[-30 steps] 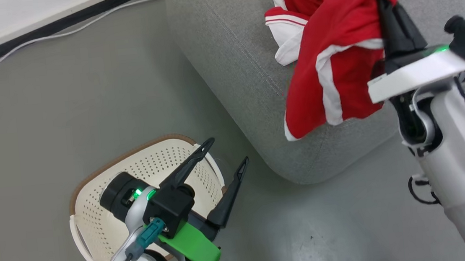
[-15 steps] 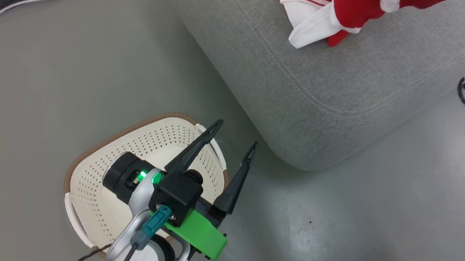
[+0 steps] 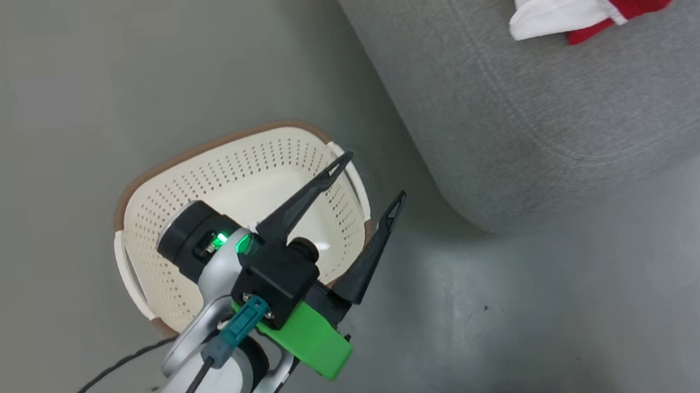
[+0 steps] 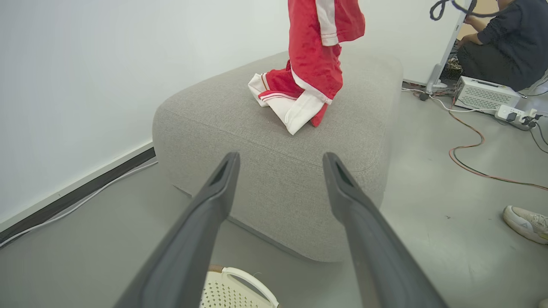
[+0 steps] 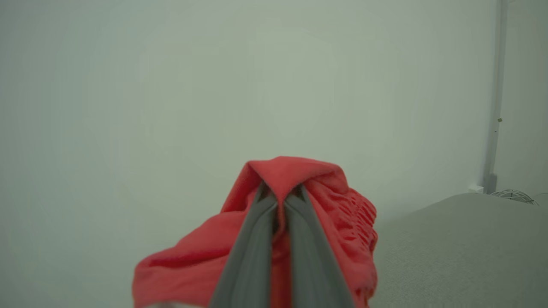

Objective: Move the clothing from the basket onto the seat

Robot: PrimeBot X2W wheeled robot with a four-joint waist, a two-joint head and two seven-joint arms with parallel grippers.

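My left gripper (image 3: 375,175) hung over the cream perforated basket (image 3: 157,238), its two long dark fingers spread wide with nothing between them. A green plastic part and a lit green light sat on the wrist behind it. The basket stood on the grey floor (image 3: 33,123), just beside a rounded corner of the seat (image 3: 539,110). Its brown rim and one pale side handle showed past my fingers, which pointed toward that corner.

My right gripper (image 5: 280,190) was closed tight on a fold of the red garment with a white side stripe (image 4: 314,51). The fabric bunched up over both fingertips, with a pale wall behind it and the seat's grey top at the lower right.

From my left wrist, that garment hung in a long drape above the seat. Its lower end reached down to the cushion's top. There it met the second piece of clothing, a red garment with white striped cuffs (image 4: 274,92), which lay crumpled on the seat's top, back from the front edge and its seam. I could not tell exactly where one garment ended and the other began.

Past the seat's far right edge, a person in dark clothing (image 4: 505,38) sat on the floor. A white box (image 4: 483,92) and a power strip (image 4: 513,117) were close by. Red and black cables (image 4: 471,145) trailed across the floor, and a pale shoe (image 4: 526,222) showed at the right edge. A white wall with a dark baseboard ran behind the seat on the left.
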